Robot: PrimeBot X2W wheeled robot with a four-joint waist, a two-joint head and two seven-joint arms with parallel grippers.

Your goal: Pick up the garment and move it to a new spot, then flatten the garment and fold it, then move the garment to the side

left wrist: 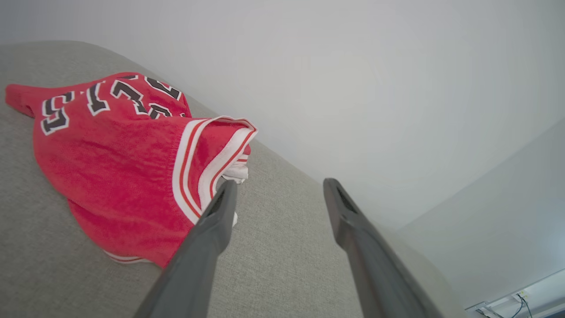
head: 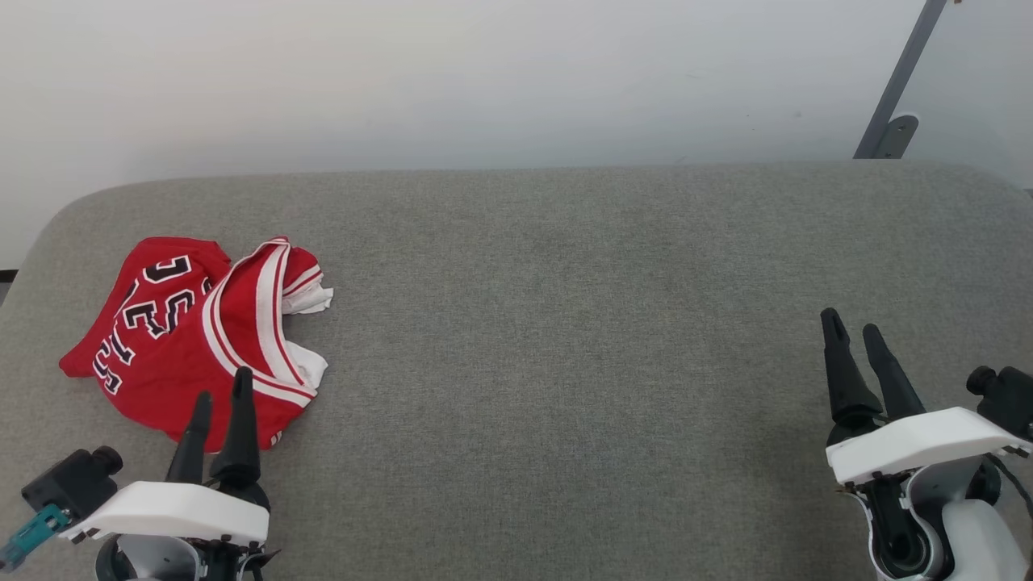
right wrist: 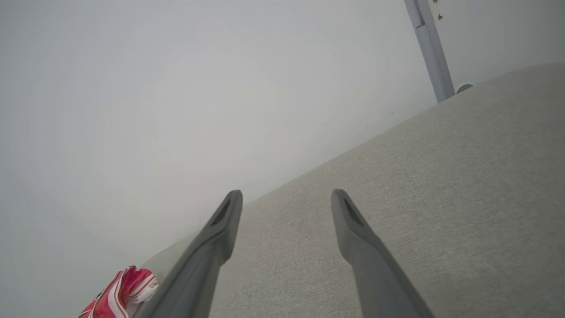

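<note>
A crumpled garment (head: pixel 190 335), a red jersey with black, white-outlined lettering, lies bunched at the left end of a grey padded surface (head: pixel 565 323), its striped trim and a scrap of white sleeve turned toward the middle. The left gripper (head: pixel 222 385) hangs at the heap's near edge with its fingers spread and nothing between them. In the left wrist view the cloth sits ahead and to the left of the fingers, one fingertip crossing the striped band (whether it touches the fabric cannot be told). The heap runs roughly left to right across the head view, lettering at the far left and trim at the right. The right gripper (head: pixel 852 322), fingers likewise apart and empty, waits well apart at the opposite end, so the left arm is plainly the nearer one for the pick-up. No object lies between its fingers and the cloth. A pale wall backs the scene, and a grey metal post (head: pixel 892 105) leans at the far right.
</note>
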